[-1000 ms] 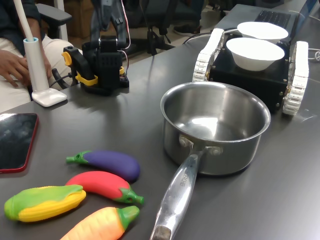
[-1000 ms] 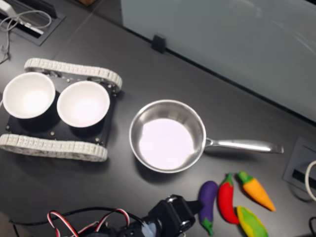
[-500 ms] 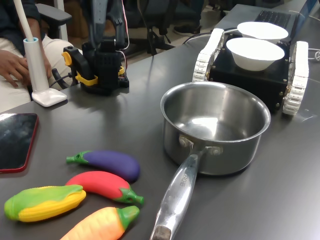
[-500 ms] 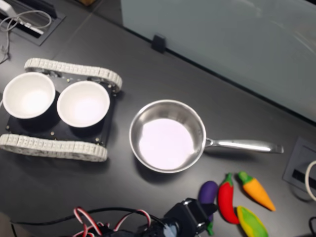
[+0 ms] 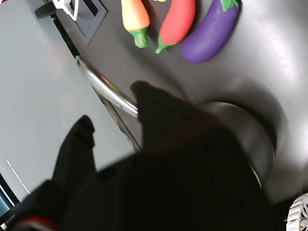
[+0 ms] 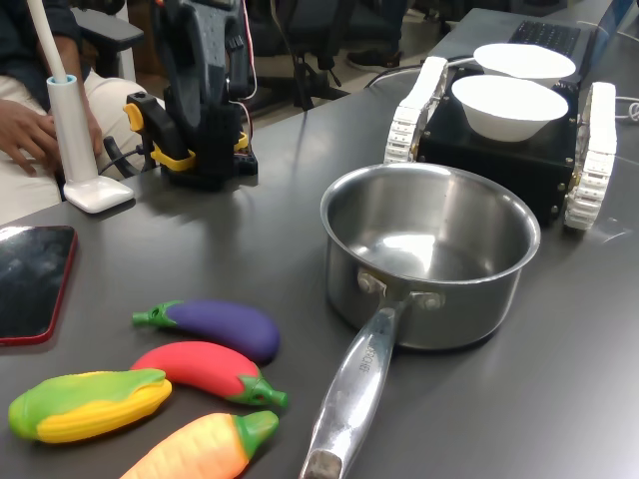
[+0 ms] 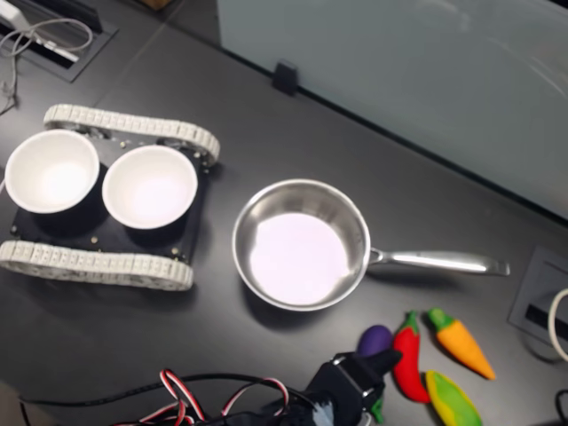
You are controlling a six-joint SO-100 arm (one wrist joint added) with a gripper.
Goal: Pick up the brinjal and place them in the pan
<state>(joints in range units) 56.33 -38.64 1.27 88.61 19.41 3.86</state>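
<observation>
We judge the brinjal [image 6: 214, 326] light, smooth, probably slippery: grip mid-body. Jaws apart, seemingly empty.

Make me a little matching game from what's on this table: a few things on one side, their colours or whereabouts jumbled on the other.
Things:
1. brinjal
2. pan
3. white bowls
4. phone

Descriptions:
A. sitting on top of a small tracked vehicle
B. purple, lying on the table beside a red toy vegetable
C. dark screen, red edge, flat by the table's edge at the first exterior view's left
D. shiny steel, empty, long handle

Pairs: 1-B, 2-D, 3-A, 4-C
</observation>
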